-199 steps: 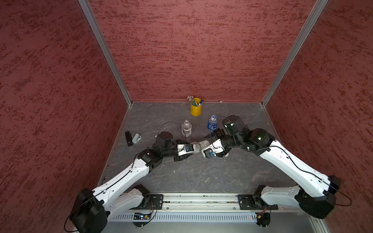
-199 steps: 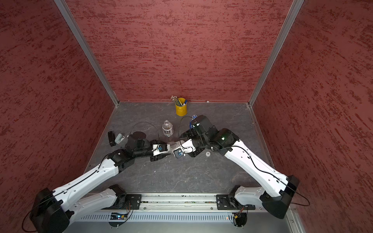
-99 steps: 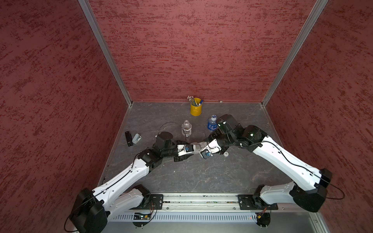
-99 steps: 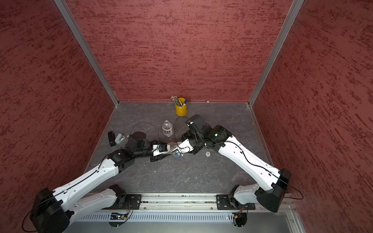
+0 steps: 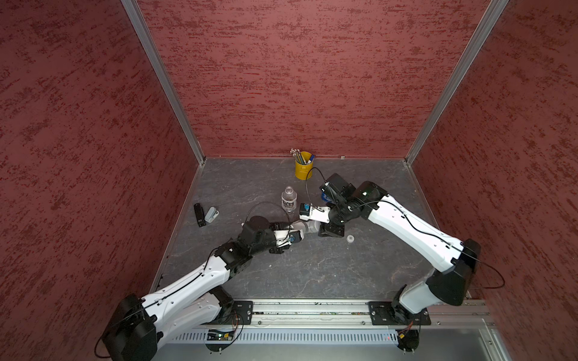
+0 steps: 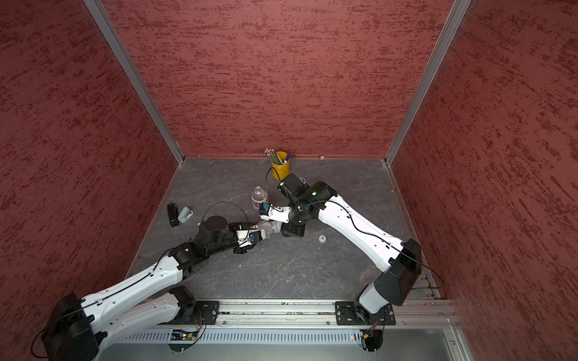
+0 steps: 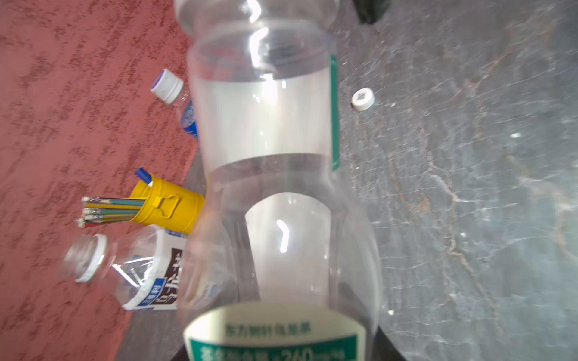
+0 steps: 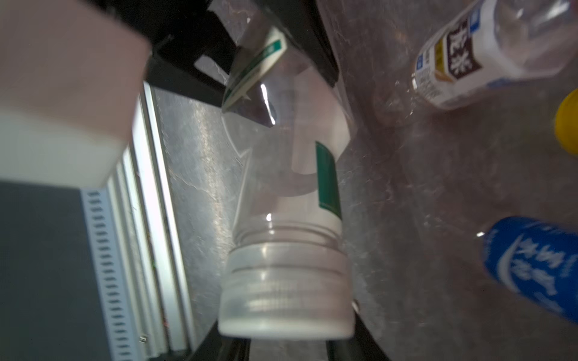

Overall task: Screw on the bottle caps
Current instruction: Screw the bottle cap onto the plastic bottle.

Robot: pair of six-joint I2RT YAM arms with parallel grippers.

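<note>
My left gripper (image 5: 297,233) (image 7: 281,350) is shut on the body of the clear bottle with the green band (image 5: 308,226) (image 7: 266,125) and holds it lying sideways above the table. The wide white cap (image 8: 286,290) sits on that bottle's neck. My right gripper (image 5: 322,225) (image 8: 286,343) is shut on the cap, one dark finger against each side. The white-labelled bottle (image 5: 288,199) (image 6: 259,197) stands uncapped behind them. The blue-labelled bottle (image 5: 323,196) (image 8: 531,265) wears its blue-and-white cap (image 7: 167,86) and is partly hidden by the right arm. The small white cap (image 5: 350,238) (image 6: 322,238) lies on the table.
A yellow pencil cup (image 5: 302,165) (image 6: 280,165) stands at the back wall. A black block (image 5: 198,215) and a grey clip (image 5: 211,215) lie near the left wall. Red walls enclose three sides, and a metal rail (image 5: 312,312) runs along the front.
My right gripper's jaws have closed in onto the wide white cap, and the right arm has shifted its pose at the bottle's mouth. The left arm and the bottle have dipped and turned slightly.
</note>
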